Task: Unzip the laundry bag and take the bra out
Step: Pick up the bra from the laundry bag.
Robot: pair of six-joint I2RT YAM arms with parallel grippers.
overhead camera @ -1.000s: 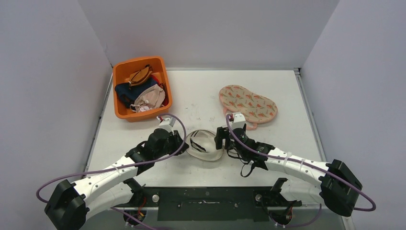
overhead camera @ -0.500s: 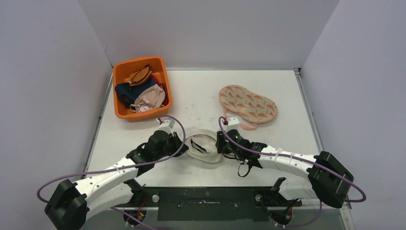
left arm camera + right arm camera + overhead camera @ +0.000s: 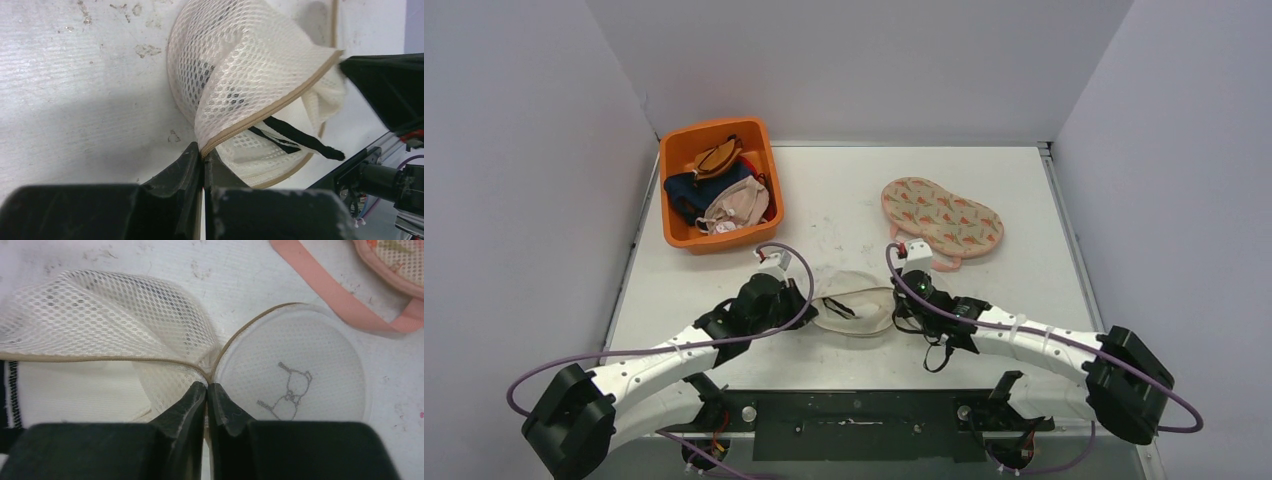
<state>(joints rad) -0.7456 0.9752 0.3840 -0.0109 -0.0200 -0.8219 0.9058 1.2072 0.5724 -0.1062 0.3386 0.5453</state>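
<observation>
My left pincer [image 3: 203,152] is clamped on the zip edge of the laundry bag [image 3: 235,65], bottom centre of its wrist view. My right pincer [image 3: 206,387] is pinched shut on the mesh at the opposite end. The bag lies mid-frame overhead, its mouth gaping, with a black strap of the bra [image 3: 300,141] showing inside. On the worktop [image 3: 844,190], an orange bin [image 3: 724,241] sits upper left and a carrot-print pouch [image 3: 942,215] upper right.

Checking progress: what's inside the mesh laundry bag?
A black strap pokes from the unzipped laundry bag; dark fabric shows faintly through its mesh. White fabric also shows in the bag's open mouth.
</observation>
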